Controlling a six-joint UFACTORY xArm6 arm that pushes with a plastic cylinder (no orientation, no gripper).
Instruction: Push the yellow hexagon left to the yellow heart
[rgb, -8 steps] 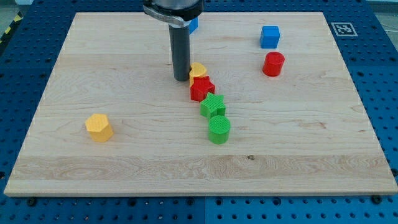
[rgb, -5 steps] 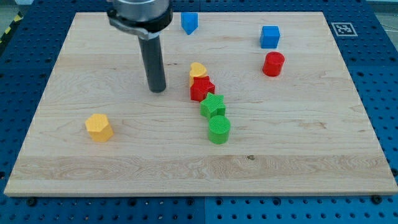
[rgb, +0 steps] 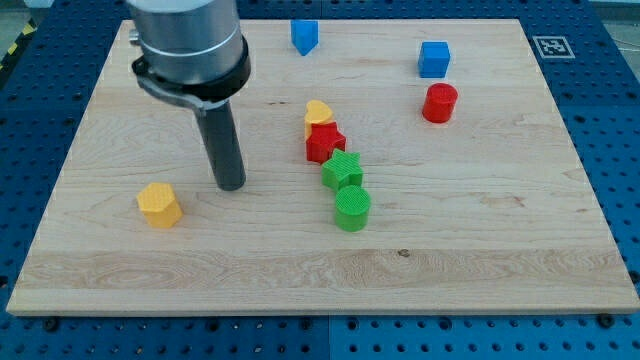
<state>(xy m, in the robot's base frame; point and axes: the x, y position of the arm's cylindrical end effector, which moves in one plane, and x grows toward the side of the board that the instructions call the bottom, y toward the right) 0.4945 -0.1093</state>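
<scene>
The yellow hexagon (rgb: 159, 204) lies on the wooden board (rgb: 480, 230) at the view's lower left. The yellow heart (rgb: 318, 111) lies near the board's middle, touching the red star (rgb: 324, 142) just below it. My tip (rgb: 231, 185) rests on the board between the two yellow blocks, a short way to the right of the hexagon and slightly above it, not touching it. The heart is well off to the tip's upper right.
A green star (rgb: 342, 170) and a green cylinder (rgb: 352, 209) continue the row below the red star. A red cylinder (rgb: 439, 103) and a blue cube (rgb: 434, 59) sit at the upper right. Another blue block (rgb: 305, 36) sits at the top.
My tip has moved from beside the yellow heart to the left and down toward the yellow hexagon. No block has moved.
</scene>
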